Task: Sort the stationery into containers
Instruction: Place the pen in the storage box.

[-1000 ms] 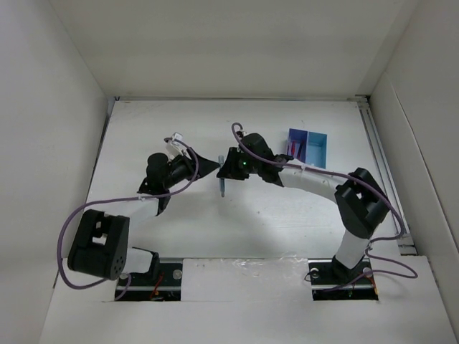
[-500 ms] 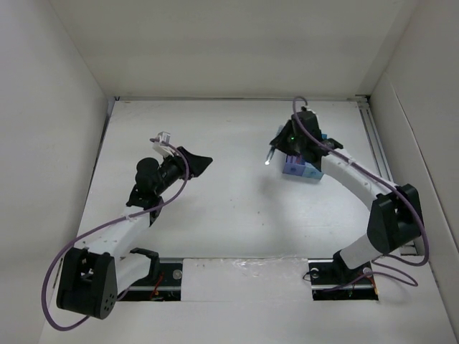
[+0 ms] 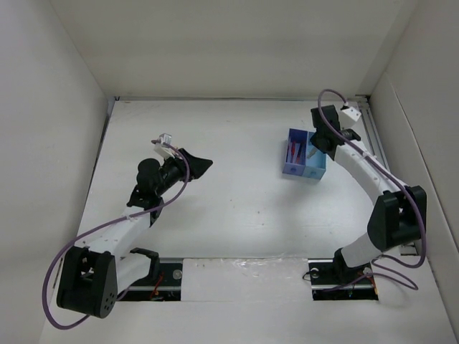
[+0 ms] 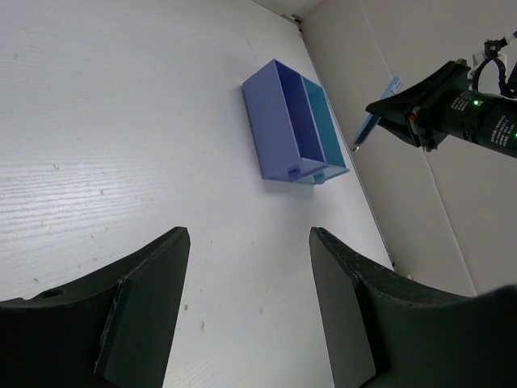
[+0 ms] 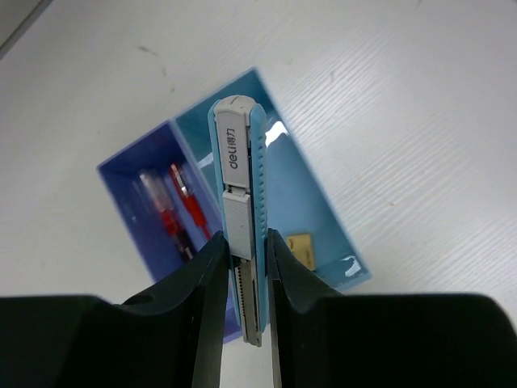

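Observation:
The containers are two joined trays: a dark blue one (image 3: 292, 159) and a cyan one (image 3: 318, 166) at the back right. My right gripper (image 3: 315, 148) hangs over the cyan tray, shut on a thin light-blue and white pen-like item (image 5: 240, 194) that points down at it. In the right wrist view, two red pens (image 5: 174, 212) lie in the dark blue tray (image 5: 121, 182) and a small tan block (image 5: 300, 246) lies in the cyan tray (image 5: 311, 190). My left gripper (image 3: 201, 163) is open and empty over the middle left, facing the trays (image 4: 265, 133).
White walls close in the table on three sides; the right wall stands just beyond the trays. The right arm (image 4: 452, 117) shows in the left wrist view at the upper right. Purple cables loop along both arms.
My right gripper has carried the light-blue item from the table's middle to above the cyan tray. My left arm drew back to the left, then stayed still.

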